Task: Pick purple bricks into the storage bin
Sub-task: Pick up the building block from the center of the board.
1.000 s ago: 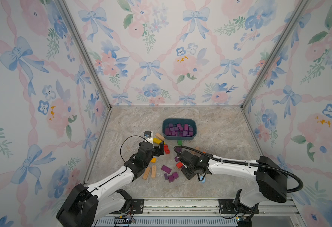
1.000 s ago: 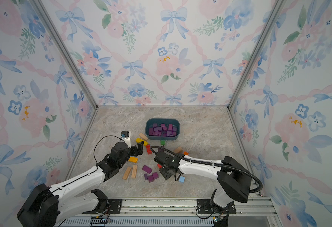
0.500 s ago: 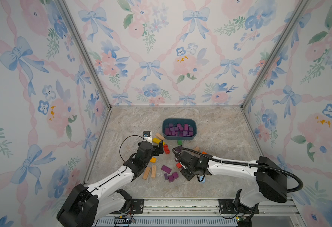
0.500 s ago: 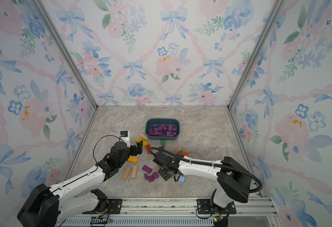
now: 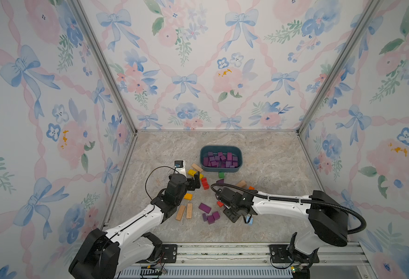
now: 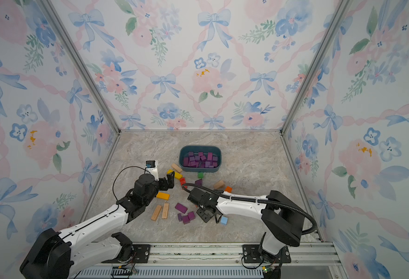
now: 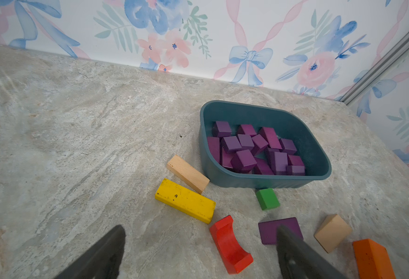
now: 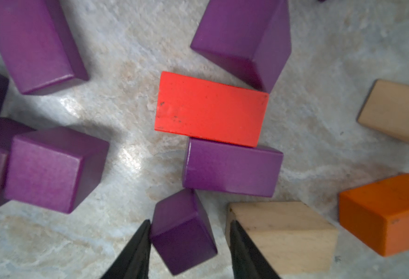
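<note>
1. Nearest the robot's base, the right hand [image 8: 190, 221] is seen low over a small matte purple wooden cube [image 8: 181, 232] on the marbled grey-beige desk [image 5: 271, 169]. Its jaws are set either side of the cube, with one finger touching it and a gap at the other, so no firm grip is made yet.
2. Around that cube, at least five more loose purple bricks [image 8: 232, 166] are scattered on the desk. They are mixed with a red rectangular block [image 8: 210, 108] and a plain tan wooden wedge [image 8: 278, 236], neither of which is wanted.
3. Further out, the left hand [image 7: 201, 227] is held wide open and empty above the desk. A flat purple brick [image 7: 267, 230] is partly hidden by one finger, beside a red arch block [image 7: 230, 244].
4. Farthest off, the dark teal plastic storage bin [image 5: 221, 146] is found holding well over a dozen purple bricks [image 5: 220, 160]. No other colour is seen inside.
5. The task is judged well past halfway, with the larger share binned and roughly a third left on the desk.
</note>
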You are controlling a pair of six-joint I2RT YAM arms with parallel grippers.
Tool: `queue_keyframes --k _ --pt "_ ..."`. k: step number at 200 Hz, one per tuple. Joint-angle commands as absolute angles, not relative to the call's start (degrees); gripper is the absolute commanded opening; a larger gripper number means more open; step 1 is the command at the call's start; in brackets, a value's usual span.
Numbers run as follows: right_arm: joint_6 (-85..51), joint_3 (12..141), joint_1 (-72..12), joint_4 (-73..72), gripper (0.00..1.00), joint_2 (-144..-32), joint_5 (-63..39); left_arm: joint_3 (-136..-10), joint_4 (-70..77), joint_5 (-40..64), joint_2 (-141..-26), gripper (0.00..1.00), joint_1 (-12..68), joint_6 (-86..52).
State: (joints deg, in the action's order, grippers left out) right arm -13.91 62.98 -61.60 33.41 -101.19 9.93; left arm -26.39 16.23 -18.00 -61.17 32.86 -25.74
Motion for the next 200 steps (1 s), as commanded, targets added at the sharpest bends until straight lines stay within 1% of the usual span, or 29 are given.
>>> queue_keyframes --k 1,7,33,71,142,175,200 --pt "-13.01 63.01 -61.94 33.58 0.46 -102.96 10.26 -25.57 16.37 -17.65 -60.70 0.98 32.31 -26.27" --pt "-12.88 62.76 -61.96 32.96 0.45 -103.05 9.68 -25.64 16.39 -17.55 -60.85 0.98 32.27 -26.24" --pt "-12.80 62.18 -61.57 31.20 0.36 -103.69 7.32 -25.74 16.43 -17.09 -61.33 0.98 32.10 -26.23" --pt "-12.76 61.49 -60.12 31.05 0.26 -102.89 6.08 -25.81 16.36 -16.67 -61.78 0.98 31.89 -26.18" --pt "-13.45 62.08 -55.99 30.80 0.26 -96.70 3.15 -26.37 16.32 -16.17 -63.32 0.98 31.48 -26.50" --pt "-13.91 64.34 -50.47 29.09 0.27 -95.13 2.26 -26.54 16.19 -15.74 -63.91 0.98 31.30 -26.63" --pt "-12.33 69.55 -45.72 28.09 0.27 -95.31 2.31 -26.74 15.61 -16.23 -63.90 0.98 31.14 -26.27"
